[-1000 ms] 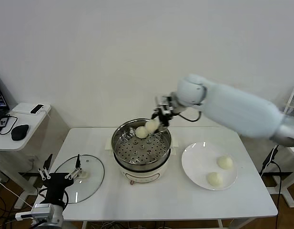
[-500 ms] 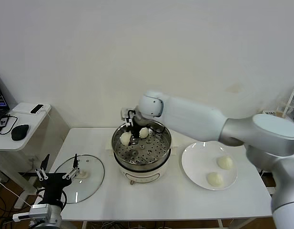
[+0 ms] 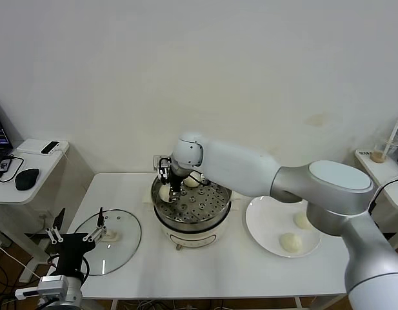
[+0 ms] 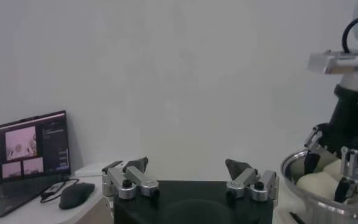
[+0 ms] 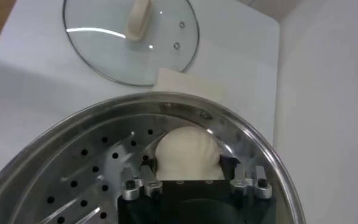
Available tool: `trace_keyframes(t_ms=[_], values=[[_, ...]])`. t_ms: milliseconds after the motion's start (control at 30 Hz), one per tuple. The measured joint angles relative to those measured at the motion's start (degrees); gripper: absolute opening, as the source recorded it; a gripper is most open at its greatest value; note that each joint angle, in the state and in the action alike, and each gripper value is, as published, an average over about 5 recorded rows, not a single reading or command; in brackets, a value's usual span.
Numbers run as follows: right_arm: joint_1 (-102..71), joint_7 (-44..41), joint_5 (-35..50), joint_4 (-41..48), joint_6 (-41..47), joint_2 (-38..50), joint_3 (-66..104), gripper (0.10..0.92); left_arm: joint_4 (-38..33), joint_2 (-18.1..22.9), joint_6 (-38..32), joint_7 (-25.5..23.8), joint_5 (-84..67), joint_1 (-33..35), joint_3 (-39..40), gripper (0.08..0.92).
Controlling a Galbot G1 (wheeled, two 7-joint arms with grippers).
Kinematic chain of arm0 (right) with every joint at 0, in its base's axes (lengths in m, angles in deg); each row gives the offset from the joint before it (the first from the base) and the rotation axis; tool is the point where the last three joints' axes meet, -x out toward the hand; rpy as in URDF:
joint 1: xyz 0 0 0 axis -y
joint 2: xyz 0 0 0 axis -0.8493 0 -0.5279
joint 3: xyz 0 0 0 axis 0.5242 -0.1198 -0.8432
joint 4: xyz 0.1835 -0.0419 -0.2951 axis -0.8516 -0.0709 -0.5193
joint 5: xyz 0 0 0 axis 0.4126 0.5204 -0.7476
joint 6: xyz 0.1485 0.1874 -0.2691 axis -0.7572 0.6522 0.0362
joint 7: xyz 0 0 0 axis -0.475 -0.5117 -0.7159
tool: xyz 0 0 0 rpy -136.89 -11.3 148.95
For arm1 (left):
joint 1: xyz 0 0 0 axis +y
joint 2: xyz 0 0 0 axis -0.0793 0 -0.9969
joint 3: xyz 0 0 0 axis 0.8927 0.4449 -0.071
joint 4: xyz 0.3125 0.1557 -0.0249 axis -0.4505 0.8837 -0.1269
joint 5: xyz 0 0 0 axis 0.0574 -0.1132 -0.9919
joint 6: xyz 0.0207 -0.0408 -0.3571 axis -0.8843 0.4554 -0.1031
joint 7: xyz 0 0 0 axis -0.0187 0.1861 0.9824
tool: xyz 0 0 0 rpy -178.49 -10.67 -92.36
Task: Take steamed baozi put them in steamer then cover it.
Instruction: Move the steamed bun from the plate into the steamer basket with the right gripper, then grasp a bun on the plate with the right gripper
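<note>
The steamer point(image 3: 191, 205) stands mid-table, uncovered. My right gripper point(image 3: 168, 186) is inside it at its back left, opening around a baozi point(image 3: 163, 192), low over the perforated tray. In the right wrist view the baozi point(image 5: 188, 154) sits between the fingers point(image 5: 143, 176), near the steamer rim point(image 5: 252, 146). A second baozi point(image 3: 191, 182) lies at the back of the tray. Two more baozi point(image 3: 290, 242) point(image 3: 302, 221) lie on the white plate point(image 3: 266, 226). The cover point(image 3: 108, 240) lies flat on the table at the left. My left gripper point(image 3: 73, 236) is open, parked off the table's front-left corner.
A side desk point(image 3: 31, 169) with a mouse and laptop stands at the far left. The right arm spans above the plate and the steamer's right side. In the left wrist view, the steamer point(image 4: 313, 182) and right gripper point(image 4: 349, 176) show beyond the open fingers point(image 4: 135, 168).
My right gripper carried the baozi leftward across the steamer, from its back right rim down to the back left of the tray. The left arm has barely shifted.
</note>
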Motion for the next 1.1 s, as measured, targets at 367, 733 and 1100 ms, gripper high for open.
trace_keyframes(t_ms=[367,733,1100], values=[[6.21,-6.76,-2.64,-5.39,-3.3,6.34,-0.53,0.823,-0.94,-0.43,0.25,0.05,-0.31,0.18,0.03,0.823],[11.84,-13.04,-6.56,-20.78,-7.6,26.37,-2.44,0.823,-1.18,-0.94,0.25,0.09,-0.65,0.59,0.74,0.823],[-1.78,-14.01,-16.24,-31.87,-12.0,47.42,5.51,0.823,-0.77,-0.94,0.23,0.16,0.23,0.71,2.07,0.823]])
